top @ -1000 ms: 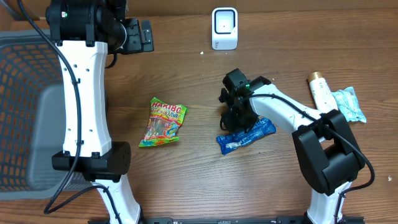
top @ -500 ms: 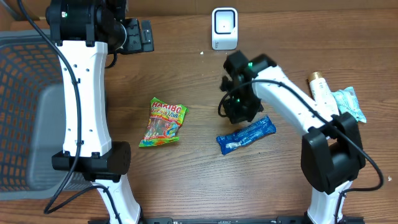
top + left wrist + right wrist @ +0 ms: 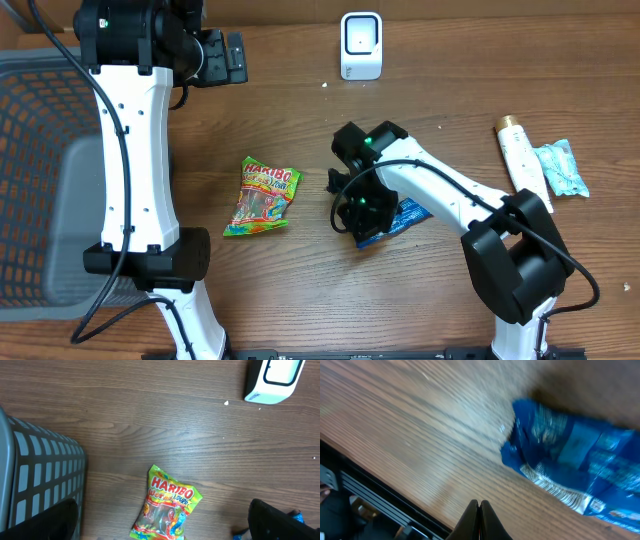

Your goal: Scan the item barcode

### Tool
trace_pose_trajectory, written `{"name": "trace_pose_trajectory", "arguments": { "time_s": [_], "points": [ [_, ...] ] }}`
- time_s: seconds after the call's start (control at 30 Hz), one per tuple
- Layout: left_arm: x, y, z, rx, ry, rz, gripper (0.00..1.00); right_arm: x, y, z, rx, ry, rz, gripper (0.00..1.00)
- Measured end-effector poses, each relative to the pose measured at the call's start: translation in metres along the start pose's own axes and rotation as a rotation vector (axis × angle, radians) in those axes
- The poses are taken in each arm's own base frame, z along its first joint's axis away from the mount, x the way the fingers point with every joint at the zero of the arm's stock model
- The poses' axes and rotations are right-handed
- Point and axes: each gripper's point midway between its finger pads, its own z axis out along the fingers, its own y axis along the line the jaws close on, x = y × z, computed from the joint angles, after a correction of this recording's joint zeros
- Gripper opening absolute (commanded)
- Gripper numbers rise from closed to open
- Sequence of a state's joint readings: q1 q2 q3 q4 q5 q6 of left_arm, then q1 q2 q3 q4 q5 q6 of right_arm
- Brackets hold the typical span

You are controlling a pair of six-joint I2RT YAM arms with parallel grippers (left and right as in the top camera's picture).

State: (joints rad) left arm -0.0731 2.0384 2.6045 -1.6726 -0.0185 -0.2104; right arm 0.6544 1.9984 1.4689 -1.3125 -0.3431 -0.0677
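The blue packet (image 3: 408,214) lay flat on the wooden tabletop (image 3: 300,290) just right of centre in the overhead view, its left end hidden under the right hand (image 3: 360,212). In the right wrist view that hand's fingers were clenched together with nothing between them, and the packet lay beyond the tips toward the upper right. The left hand (image 3: 222,57) hung at upper left, released and empty. A white scanner (image 3: 361,45) stood at top centre, well apart from the packet. A Haribo bag (image 3: 262,195) lay left of centre, a grey basket (image 3: 30,150) at the left edge, and a tube (image 3: 520,160) beside a pale packet (image 3: 560,168) at the right.
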Motion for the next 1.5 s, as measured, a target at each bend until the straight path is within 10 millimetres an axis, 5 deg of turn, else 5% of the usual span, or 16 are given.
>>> {"name": "trace_pose_trajectory", "arguments": {
  "time_s": [0.3, 0.6, 0.83, 1.0, 1.17, 1.37, 1.43, 1.5],
  "points": [
    [0.0, 0.0, 0.0, 0.0, 0.0, 0.0, 1.0, 0.015, -0.016, 0.029, 0.03, 0.042, 0.015, 0.04],
    [0.0, 0.0, 0.0, 0.0, 0.0, 0.0, 1.0, -0.02, -0.048, 0.037, 0.189, -0.13, 0.032, 0.04],
    [0.0, 0.0, 0.0, 0.0, 0.0, 0.0, 0.99, -0.097, -0.076, 0.002, 0.324, -0.476, 0.046, 0.04],
    [0.0, 0.0, 0.0, 0.0, 0.0, 0.0, 1.0, -0.124, -0.116, -0.031, 0.388, -0.648, 0.146, 0.04],
    [0.0, 0.0, 0.0, 0.0, 0.0, 0.0, 1.0, -0.12, -0.16, -0.052, 0.394, -0.692, 0.287, 0.1],
    [0.0, 0.0, 0.0, 0.0, 0.0, 0.0, 1.0, -0.107, -0.168, -0.09, 0.257, -0.636, 0.37, 0.41],
    [0.0, 0.0, 0.0, 0.0, 0.0, 0.0, 1.0, -0.104, -0.165, -0.109, 0.208, -0.631, 0.389, 0.4],
    [0.0, 0.0, 0.0, 0.0, 0.0, 0.0, 1.0, -0.095, -0.164, -0.129, 0.153, -0.633, 0.415, 0.29]
  ]
}}
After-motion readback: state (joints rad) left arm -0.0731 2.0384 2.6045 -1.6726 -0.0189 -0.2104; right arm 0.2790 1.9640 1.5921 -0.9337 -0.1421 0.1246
